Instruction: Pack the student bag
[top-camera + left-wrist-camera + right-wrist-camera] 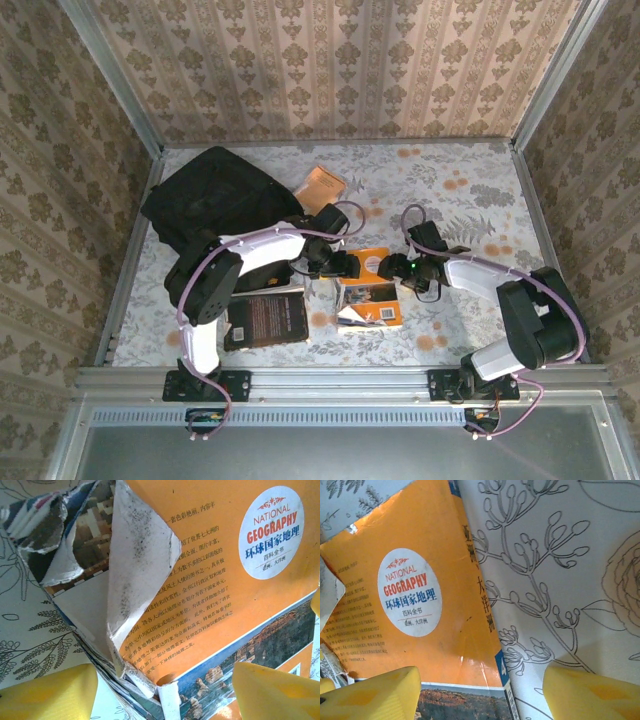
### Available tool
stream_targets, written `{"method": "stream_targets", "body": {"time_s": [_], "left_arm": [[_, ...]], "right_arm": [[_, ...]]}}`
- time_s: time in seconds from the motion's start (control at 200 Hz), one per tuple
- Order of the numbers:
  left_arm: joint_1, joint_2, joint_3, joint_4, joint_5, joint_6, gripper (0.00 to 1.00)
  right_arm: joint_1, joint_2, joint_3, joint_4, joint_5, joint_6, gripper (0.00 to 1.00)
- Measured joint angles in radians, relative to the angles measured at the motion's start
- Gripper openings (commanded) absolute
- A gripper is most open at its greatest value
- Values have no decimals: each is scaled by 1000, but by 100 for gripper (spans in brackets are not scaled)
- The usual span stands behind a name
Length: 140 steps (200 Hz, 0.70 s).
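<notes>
Black fabric marks the student bag (215, 195), which lies slumped at the far left corner of the flower-patterned worktop (470, 190), close against the left wall. We see a small orange-brown book (320, 187) just beside its right edge. A dark-covered book (265, 318) lies flat nearer the arm bases, in front of the bag and nearly touching it.

At the centre of the worktop lies an orange National Geography book (372, 300), and both arms reach in toward its far end. The left claw (347, 265) meets it from the left and the right claw (393, 268) from the right, the two close together above the orange cover.

From the left wrist, we look down on the book (225, 595), its cover torn and a white, speckled flap folded back across the printed Chinese text. The left claw (165, 695) stands apart, its yellow fingers (50, 695) on either side of the book's lower corner, with a strip of cloth showing between the left finger and the pages.

From the right wrist, the same cover (420, 605) shows its round white label. The right claw (480, 695) is also spread wide, one yellow finger over the book's edge and the other finger (592, 695) over bare patterned cloth.
</notes>
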Motion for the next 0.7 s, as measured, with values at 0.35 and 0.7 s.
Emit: {"method": "stream_targets", "body": {"time_s": [0.35, 0.7], "left_arm": [[0, 27, -14, 51, 56, 0, 61], [40, 30, -20, 40, 69, 0, 58]], "right_arm": [[-12, 6, 3, 0, -33, 3, 63], [20, -16, -19, 43, -141, 13, 62]]}}
